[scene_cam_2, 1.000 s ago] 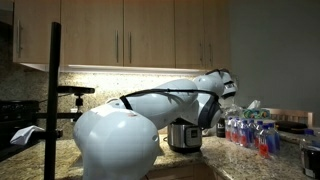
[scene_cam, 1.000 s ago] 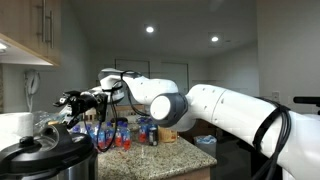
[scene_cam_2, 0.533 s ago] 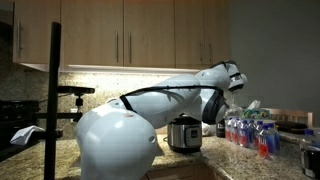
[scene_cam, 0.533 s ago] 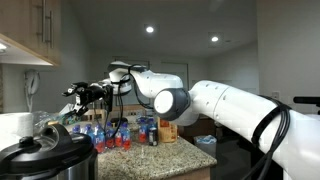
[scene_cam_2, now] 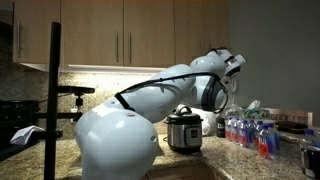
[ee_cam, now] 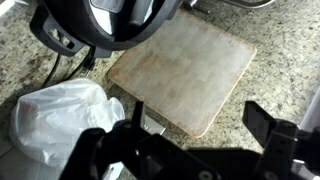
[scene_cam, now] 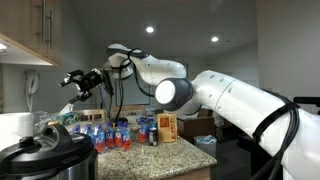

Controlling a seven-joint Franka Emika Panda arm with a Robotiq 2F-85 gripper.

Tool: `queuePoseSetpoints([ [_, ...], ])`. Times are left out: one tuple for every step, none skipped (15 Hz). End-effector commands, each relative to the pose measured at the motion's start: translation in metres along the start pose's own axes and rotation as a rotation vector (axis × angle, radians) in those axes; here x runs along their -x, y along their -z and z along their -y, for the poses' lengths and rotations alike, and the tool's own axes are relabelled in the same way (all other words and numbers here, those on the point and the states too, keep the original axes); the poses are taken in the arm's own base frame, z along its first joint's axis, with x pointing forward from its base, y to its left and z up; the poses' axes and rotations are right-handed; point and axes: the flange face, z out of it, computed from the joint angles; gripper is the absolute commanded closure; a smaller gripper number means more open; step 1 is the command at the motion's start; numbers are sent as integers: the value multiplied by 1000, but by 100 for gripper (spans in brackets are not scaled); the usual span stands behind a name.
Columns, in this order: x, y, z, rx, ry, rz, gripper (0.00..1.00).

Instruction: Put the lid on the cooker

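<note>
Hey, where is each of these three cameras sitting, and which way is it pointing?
An exterior view: low on the counter by the cooker, facing along it; the arm crosses overhead, claw raised.
An exterior view: behind the arm's white body, facing the cabinets and cooker.
Wrist view: looks down at a cutting board and white bag; open claw at the bottom.
Both exterior views share the cooker and bottles.
</note>
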Motion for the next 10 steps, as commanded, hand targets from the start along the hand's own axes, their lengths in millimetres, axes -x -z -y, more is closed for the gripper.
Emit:
queuePoseSetpoints([
  [-8,30,34,160,-44,-90,0],
  [-11,38,40,197,-53,-120,0],
  [-12,45,48,236,-67,-146,0],
  [-14,51,54,272,-80,-171,0],
  [-15,58,60,311,-95,-200,0],
  [-16,64,65,347,-112,-227,0],
  [-18,71,71,377,-128,-266,0],
  [-20,77,76,407,-147,-301,0],
  [-21,84,80,439,-168,-334,0],
  [-21,89,82,475,-194,-363,0],
])
